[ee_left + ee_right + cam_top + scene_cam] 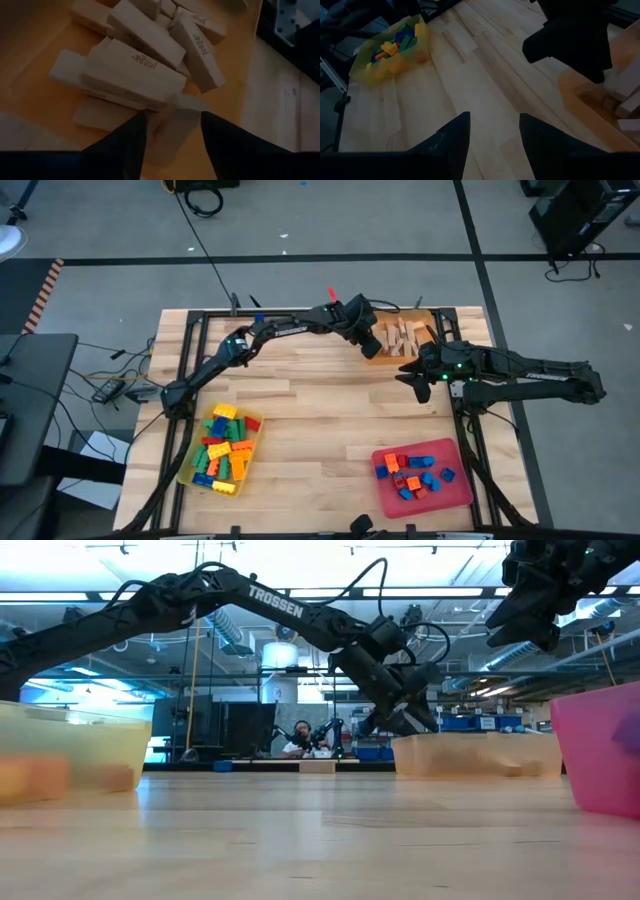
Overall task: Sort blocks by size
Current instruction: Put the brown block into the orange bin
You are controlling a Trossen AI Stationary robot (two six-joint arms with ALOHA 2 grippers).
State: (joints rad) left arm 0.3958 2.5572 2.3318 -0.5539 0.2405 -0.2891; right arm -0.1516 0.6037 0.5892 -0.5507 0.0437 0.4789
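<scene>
nearest: tan wooden block [167,135] between left gripper [172,135] fingers, over orange tray [378,356]
left jaws: apart, seemingly just releasing it
right gripper [492,131]: jaws apart, empty
handling: block light, stiff, smooth; grip long sides

A yellow tray [254,423] sits near the surface's [320,420] front left corner, a red tray [460,490] front right, an orange tray [376,358] at the back edge.

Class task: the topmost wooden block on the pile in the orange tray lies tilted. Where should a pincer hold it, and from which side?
Grip the top wooden block across its two long narrow sides near mid-length, coming down from above; neighbouring blocks crowd its ends and underside.
</scene>
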